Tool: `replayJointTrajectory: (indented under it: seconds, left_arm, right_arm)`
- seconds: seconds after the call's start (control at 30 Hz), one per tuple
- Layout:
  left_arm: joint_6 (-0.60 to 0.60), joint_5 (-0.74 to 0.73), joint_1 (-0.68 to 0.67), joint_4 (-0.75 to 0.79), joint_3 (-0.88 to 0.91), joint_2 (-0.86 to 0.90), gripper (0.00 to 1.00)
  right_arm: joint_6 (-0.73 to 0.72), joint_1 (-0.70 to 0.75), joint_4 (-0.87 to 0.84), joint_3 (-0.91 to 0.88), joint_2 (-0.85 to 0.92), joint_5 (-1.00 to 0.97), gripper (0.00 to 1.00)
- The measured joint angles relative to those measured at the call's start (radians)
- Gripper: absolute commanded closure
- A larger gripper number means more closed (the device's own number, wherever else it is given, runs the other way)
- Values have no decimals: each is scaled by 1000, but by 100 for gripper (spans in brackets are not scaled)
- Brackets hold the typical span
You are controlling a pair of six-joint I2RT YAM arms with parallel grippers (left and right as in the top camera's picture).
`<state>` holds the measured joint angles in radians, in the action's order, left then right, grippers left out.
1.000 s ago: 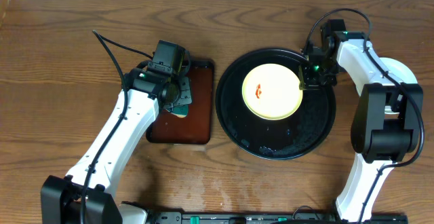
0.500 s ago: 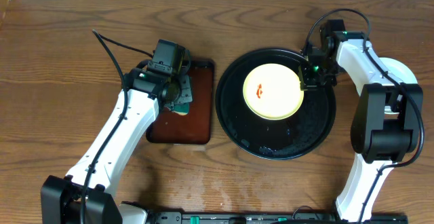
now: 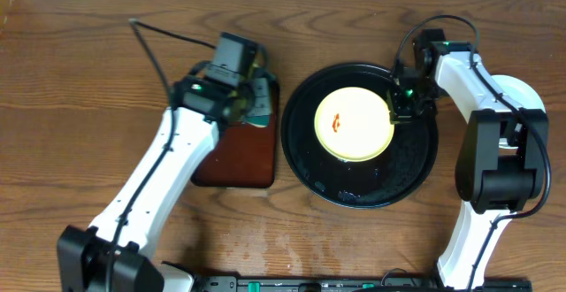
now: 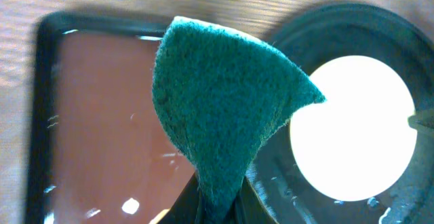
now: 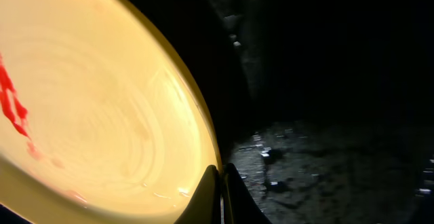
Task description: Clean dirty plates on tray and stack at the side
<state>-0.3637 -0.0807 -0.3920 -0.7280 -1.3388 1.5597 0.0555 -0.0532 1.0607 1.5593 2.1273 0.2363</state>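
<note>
Pinching plate (image 3: 355,124) rim, left claw (image 4: 220,210) clamping sponge (image 4: 217,95)

At bottom centre I see my right gripper (image 5: 220,191) pinching the rim of the pale yellow plate (image 5: 108,108); red smear (image 5: 12,105) far left, wet black tray (image 5: 325,163) right.

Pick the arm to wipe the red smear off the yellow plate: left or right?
Left. The left gripper holds the green sponge beside the black tray; the right gripper is clamped on the yellow plate's rim, likely steadying it.
</note>
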Motion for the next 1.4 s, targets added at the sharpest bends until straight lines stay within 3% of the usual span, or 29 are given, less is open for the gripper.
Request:
replayJointTrajectory:
  seconds: [0.23, 0.33, 0.5, 0.63, 0.9, 1.4]
  left_arm:
    - [-33, -25, -117, 116, -8, 68, 93]
    - [-41, -60, -143, 58, -64, 122, 93]
    - [-48, -101, -160, -163, -341, 314, 93]
    - [-48, -104, -180, -187, -460, 429, 93]
    - [-48, -100, -214, -162, -467, 587, 93]
    - [-55, -93, -246, -98, -466, 613, 93]
  right_arm:
    - [0, -19, 8, -5, -1, 3, 99]
    - [0, -19, 8, -5, -1, 3, 99]
    - [0, -19, 6, -5, -1, 3, 99]
    - [0, -19, 5, -5, -1, 3, 99]
    - [0, -19, 5, -5, -1, 3, 99]
    - [0, -19, 4, -6, -1, 3, 99]
